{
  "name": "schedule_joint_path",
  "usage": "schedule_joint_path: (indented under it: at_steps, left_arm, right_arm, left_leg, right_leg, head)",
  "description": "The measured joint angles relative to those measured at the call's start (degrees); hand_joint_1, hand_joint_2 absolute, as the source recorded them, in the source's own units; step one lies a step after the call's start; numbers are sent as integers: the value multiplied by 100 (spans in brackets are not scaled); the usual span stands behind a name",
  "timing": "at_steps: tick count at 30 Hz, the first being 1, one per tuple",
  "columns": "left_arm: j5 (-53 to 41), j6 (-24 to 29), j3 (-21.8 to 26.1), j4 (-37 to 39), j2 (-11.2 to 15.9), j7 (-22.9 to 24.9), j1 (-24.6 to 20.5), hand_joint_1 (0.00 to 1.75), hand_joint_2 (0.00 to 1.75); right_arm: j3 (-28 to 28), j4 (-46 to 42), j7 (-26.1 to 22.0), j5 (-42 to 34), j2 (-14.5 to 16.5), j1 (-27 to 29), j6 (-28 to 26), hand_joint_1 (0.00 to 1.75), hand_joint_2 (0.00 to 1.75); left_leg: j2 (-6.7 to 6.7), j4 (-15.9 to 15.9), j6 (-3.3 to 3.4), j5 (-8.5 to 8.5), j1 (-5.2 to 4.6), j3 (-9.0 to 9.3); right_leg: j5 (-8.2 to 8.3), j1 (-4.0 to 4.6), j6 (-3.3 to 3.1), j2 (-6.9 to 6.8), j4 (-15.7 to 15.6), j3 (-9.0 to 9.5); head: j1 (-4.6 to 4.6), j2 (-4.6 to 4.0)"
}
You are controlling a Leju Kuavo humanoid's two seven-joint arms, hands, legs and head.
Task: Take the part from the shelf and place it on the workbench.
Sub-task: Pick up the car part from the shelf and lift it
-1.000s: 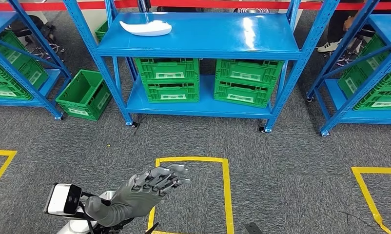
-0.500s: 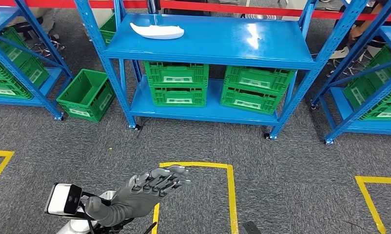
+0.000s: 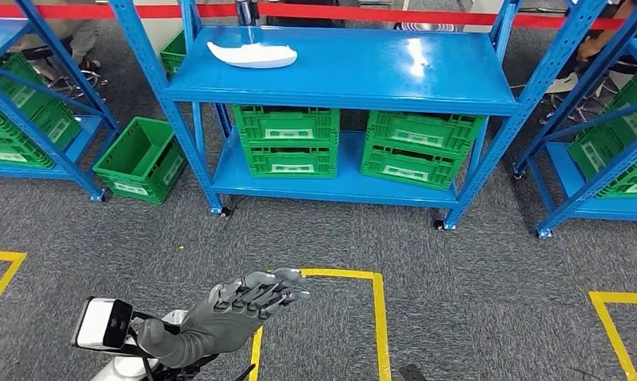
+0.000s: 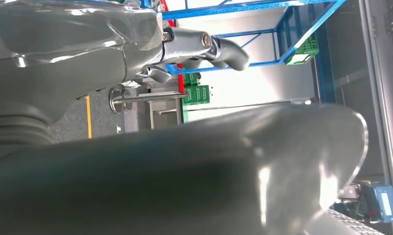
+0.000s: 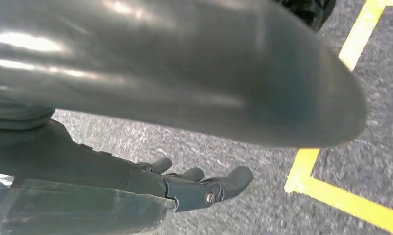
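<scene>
Left robot hand [image 3: 248, 305] is raised over the grey floor with fingers spread, holding nothing; right robot hand [image 5: 194, 188] also holds nothing. White part [image 3: 252, 55] lies on the blue shelf [image 3: 379, 71]. Crate [image 3: 290, 139] labels are unreadable.

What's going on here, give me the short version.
The robot faces a blue shelf across the carpet. The white part it must fetch lies untouched on the top level. Its left hand is raised in front, fingers extended, holding nothing. Its right hand hangs over the floor, empty too.
</scene>
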Motion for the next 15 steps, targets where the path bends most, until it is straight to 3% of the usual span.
schedule_joint_path:
  at_steps: [2, 3, 4, 5, 6, 7, 8, 9, 11, 13, 15]
  left_arm:
    - [1, 0, 2, -3, 1, 0, 1, 0, 0]
    - [2, -1, 3, -7, 2, -2, -4, 0, 0]
    - [4, -1, 3, -9, 4, -4, -9, 0, 0]
    - [5, -1, 2, -10, 7, -7, -11, 0, 0]
    - [5, -1, 1, -11, 14, -9, -14, 0, 0]
    - [5, 0, 1, -10, 20, -9, -13, 0, 0]
    - [5, 0, 1, -9, 27, -9, -12, 0, 0]
    - [5, 0, 3, -12, 32, -9, -14, 0, 0]
    - [4, 0, 4, -19, 38, -9, -14, 0, 0]
    - [4, -1, 2, -30, 35, -9, -17, 0, 0]
    - [4, -2, -3, -38, 25, -9, -37, 0, 0]
  right_arm:
    - [0, 1, 0, -1, 12, 1, 0, 0, 0]
    - [1, 2, -1, -2, 11, -5, -3, 0, 0]
    - [1, 3, -2, -2, 8, -13, -5, 0, 0]
    - [2, 4, -3, -2, 6, -15, -8, 0, 0]
    - [4, 4, -4, -2, 4, -16, -11, 0, 0]
    - [7, 4, -4, -2, 10, -11, -11, 0, 0]
    - [9, 4, -4, -2, 18, -8, -11, 0, 0]
    - [10, 4, -4, -2, 24, -14, -10, 0, 0]
    - [12, 4, -4, -2, 33, -26, -4, 0, 0]
    - [15, 4, -5, -3, 34, -26, 1, 0, 0]
    - [18, 4, -7, -8, 33, -43, -3, 0, 0]
  left_leg:
    - [2, 24, -4, -4, 2, -17]
    - [9, 182, -34, -36, 15, -106]
    - [19, 461, -80, -108, 42, -275]
    - [33, 905, -146, -249, 89, -585]
    - [49, 979, -193, -115, 141, -775]
    - [60, 823, -197, 88, 175, -865]
    - [71, 558, -179, 262, 184, -878]
    - [71, 117, -127, 512, 166, -742]
    - [55, -4, -27, 454, 116, -685]
    - [51, -115, 66, 513, 130, -518]
    - [63, -170, 115, 524, 147, -364]
  right_leg:
    - [-3, 0, -2, 0, -5, 17]
    - [-19, 2, -23, -1, -12, 45]
    - [-44, 4, -46, -1, -18, 78]
    - [-89, 5, -61, 4, -22, 129]
    - [-179, 5, -63, 12, -29, 242]
    - [-264, 4, -38, 23, -32, 335]
    - [-346, 12, -3, 37, -40, 432]
    - [-413, 16, 38, 45, -57, 508]
    - [-412, 33, 134, 45, -48, 570]
    - [-427, 37, 193, 30, 66, 587]
    - [-550, 35, 183, 21, 511, 362]
  head:
    - [6, 0]
    - [-6, 0]
    - [-17, 0]
    - [-29, 0]
    - [-41, 0]
    - [-39, 0]
    - [-35, 0]
    - [-33, 0]
    - [-27, 0]
    - [-20, -1]
    - [1, -1]
